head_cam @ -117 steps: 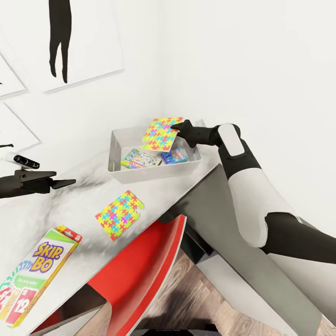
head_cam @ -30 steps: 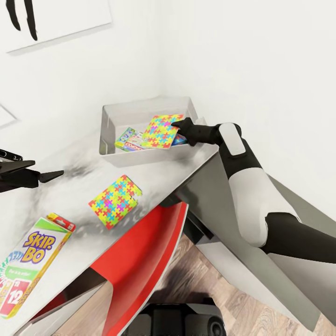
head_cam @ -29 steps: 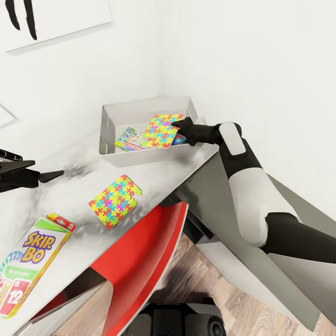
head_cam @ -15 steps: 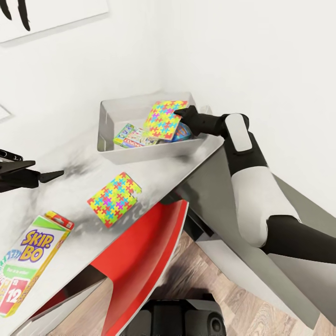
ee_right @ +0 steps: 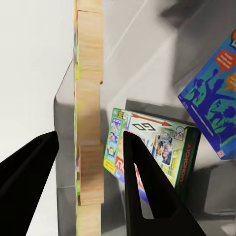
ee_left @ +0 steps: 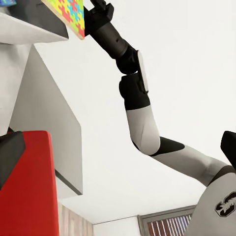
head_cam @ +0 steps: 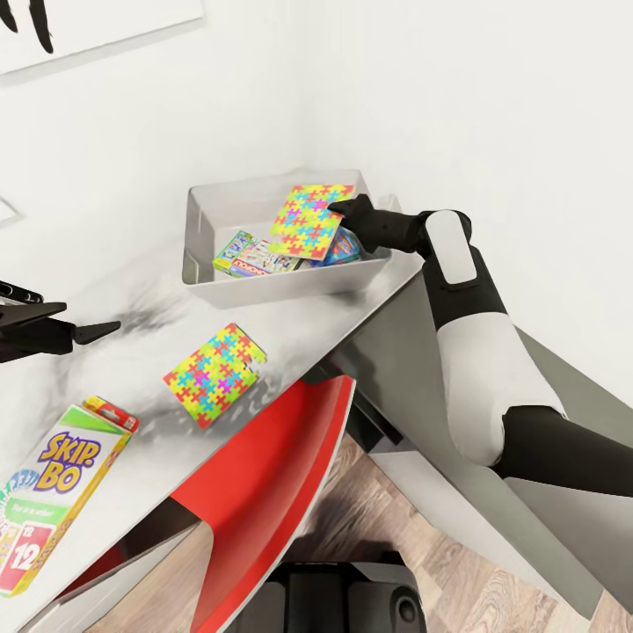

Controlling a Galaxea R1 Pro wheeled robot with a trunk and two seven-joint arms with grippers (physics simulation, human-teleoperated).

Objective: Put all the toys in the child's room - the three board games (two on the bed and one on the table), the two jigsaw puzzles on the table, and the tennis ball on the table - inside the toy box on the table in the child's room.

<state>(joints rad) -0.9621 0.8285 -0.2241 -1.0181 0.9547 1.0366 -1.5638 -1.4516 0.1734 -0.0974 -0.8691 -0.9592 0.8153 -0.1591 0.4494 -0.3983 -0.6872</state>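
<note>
Room: white walls met at a corner behind a pale grey table (head_cam: 290, 338), with wood flooring below and a red chair (head_cam: 264, 492) tucked under the table's edge.
Toy box: a grey open toy box (head_cam: 200, 268) sat at the far corner of the table.
Right gripper: the right gripper (head_cam: 334, 214) reached over the box, its fingers (ee_right: 142, 182) closed on the edge of a jigsaw puzzle (head_cam: 305, 220).
Held puzzle: it was tilted, raised above the box's contents; the right wrist view showed its wooden edge (ee_right: 90, 113) between the two fingers.
Inside the box: a Monopoly board game (head_cam: 251, 258) lay flat, and a blue board game (head_cam: 345, 248) lay beside it, partly under the held puzzle.
Second puzzle: another jigsaw puzzle (head_cam: 214, 373) lay flat on the table, well apart from the box.
Skip-Bo: a Skip-Bo game (head_cam: 54, 492) lay near the table's near edge.
Left gripper: the left gripper (head_cam: 83, 331) hung over the table's left side, holding nothing; how far its fingers stood apart could not be told.
</note>
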